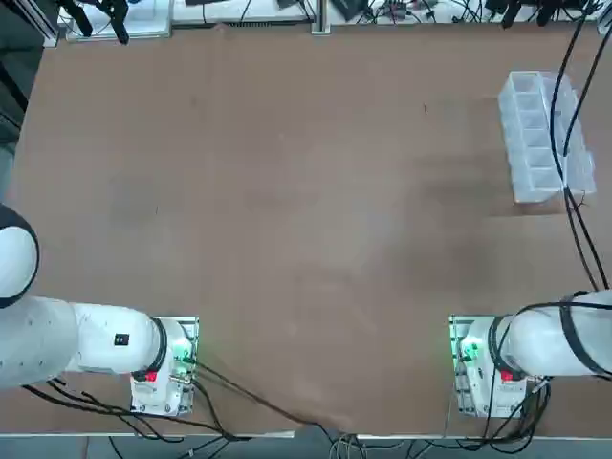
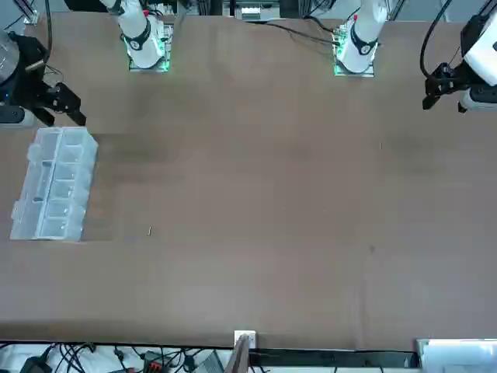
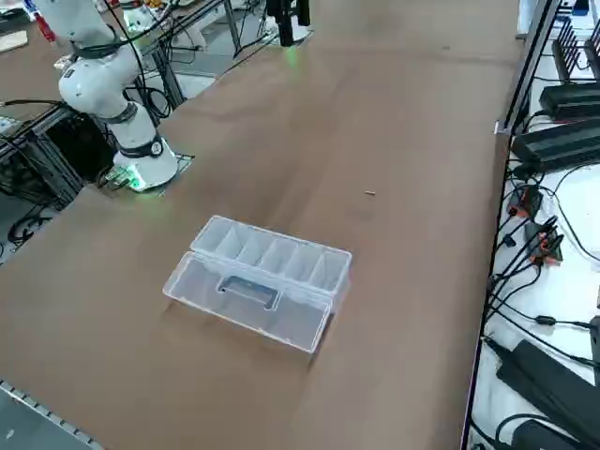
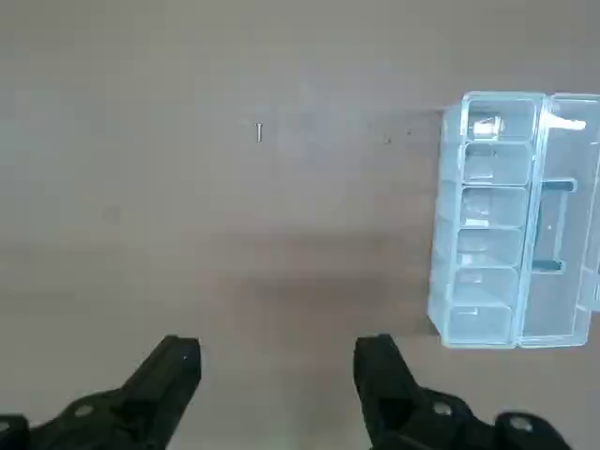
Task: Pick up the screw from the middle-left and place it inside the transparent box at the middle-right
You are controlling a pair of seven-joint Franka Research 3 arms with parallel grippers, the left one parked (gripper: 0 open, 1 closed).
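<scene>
Dark slender metal screw (image 4: 259,133) lies flat on bench (image 4: 141,234), left of box, apart from it, on compartment side. Clear plastic organiser box (image 4: 484,225) has hinged lid (image 4: 561,225) folded open. My right jaws (image 4: 277,349) hang above bench by box's base-side end, spread wide, nothing between them. Risks: closing too high misses so thin a shank; off-centre descent may roll it; hasty release could drop it on lid.

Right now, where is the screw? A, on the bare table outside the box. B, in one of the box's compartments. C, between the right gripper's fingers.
A: the screw lies on the tabletop, apart from the clear box, beyond the open right gripper.
</scene>
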